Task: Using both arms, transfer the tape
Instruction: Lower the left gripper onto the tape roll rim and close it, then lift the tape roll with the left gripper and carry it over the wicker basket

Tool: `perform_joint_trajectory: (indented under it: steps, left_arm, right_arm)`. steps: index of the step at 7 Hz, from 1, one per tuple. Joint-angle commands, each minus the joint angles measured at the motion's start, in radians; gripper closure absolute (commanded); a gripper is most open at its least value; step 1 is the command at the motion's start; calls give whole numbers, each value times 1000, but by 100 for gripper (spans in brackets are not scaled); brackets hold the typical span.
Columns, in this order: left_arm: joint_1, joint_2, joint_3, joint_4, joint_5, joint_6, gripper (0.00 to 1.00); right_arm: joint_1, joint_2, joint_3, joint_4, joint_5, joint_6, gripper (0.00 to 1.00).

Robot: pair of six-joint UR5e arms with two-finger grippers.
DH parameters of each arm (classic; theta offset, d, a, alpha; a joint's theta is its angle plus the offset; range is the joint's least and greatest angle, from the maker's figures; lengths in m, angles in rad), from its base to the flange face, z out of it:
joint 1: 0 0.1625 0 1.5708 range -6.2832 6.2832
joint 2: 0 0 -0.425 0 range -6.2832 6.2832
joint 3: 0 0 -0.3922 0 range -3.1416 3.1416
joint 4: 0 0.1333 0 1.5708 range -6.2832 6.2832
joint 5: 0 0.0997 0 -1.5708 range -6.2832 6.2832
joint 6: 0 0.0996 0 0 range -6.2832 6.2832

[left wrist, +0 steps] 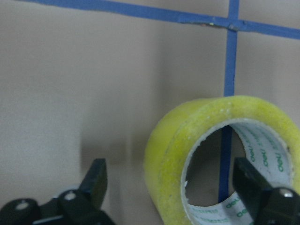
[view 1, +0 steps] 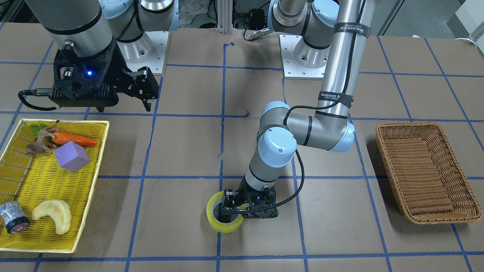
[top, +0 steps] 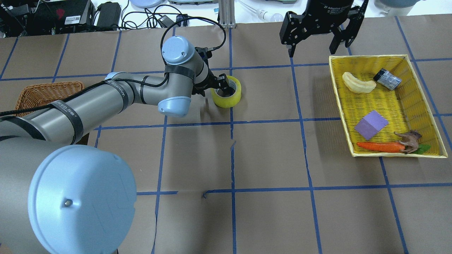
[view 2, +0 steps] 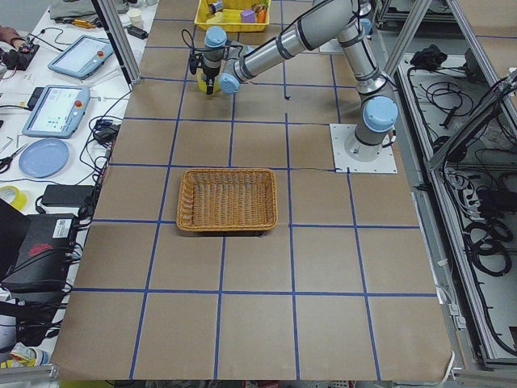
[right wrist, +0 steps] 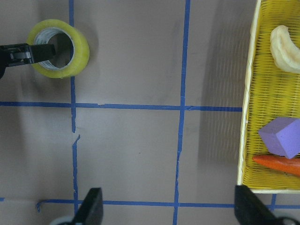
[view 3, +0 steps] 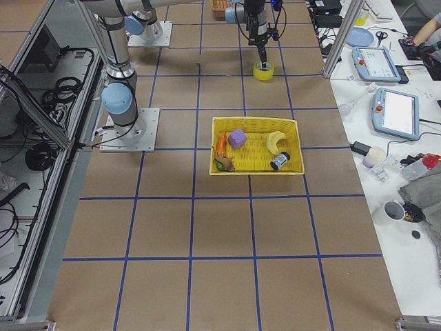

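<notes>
Brown paper-covered table (top: 268,158) marked out with a grid of blue lines. Wide roll of yellowish packing tape (top: 226,92) lying flat on the table, hole facing up, right on top of a blue line near the middle of the table's width and on the side away from the robot's base. Left arm (top: 106,97) stretched out low across the table, left gripper (left wrist: 171,180) pointing down at the roll with jaws apart: one finger (left wrist: 96,183) outside the yellow wall and clear of it, the other down inside the whitish core, no squeeze on the roll. Right gripper (top: 312,49) raised above the table near a yellow woven tray (top: 388,106), jaws spread wide and holding nothing. Lying in the tray: a pale crescent-shaped piece (top: 358,84), a small grey roll (top: 387,79) with a red-black end, a purple cube (top: 370,125), an orange carrot (top: 378,146) and a brown toy animal (top: 409,139) beside the carrot's green top. At the opposite end of the table, a brown wicker basket (view 1: 423,170), well apart from the tape.
</notes>
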Motion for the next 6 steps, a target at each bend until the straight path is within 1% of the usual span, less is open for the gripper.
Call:
perform_joint_trajectory:
  steps: [1,2,3,4,5,6]
  left_arm:
    - [0,11,8,-46,0,7,100]
    - [1,31,17,-84,1,9,100]
    - [11,51,52,-166,6,10,100]
    - [43,95,113,-316,14,50,100]
    - [116,141,176,-462,49,150,100]
    - [211,186,213,-563,66,265,100]
  right_arm:
    - [-1,0,0,6,0,-2,0]
    - [-1,0,0,12,1,-1,0]
    - [1,0,0,14,1,-1,0]
    - [1,0,0,14,1,-1,0]
    - [1,0,0,14,1,-1,0]
    - [1,0,0,14,1,-1,0]
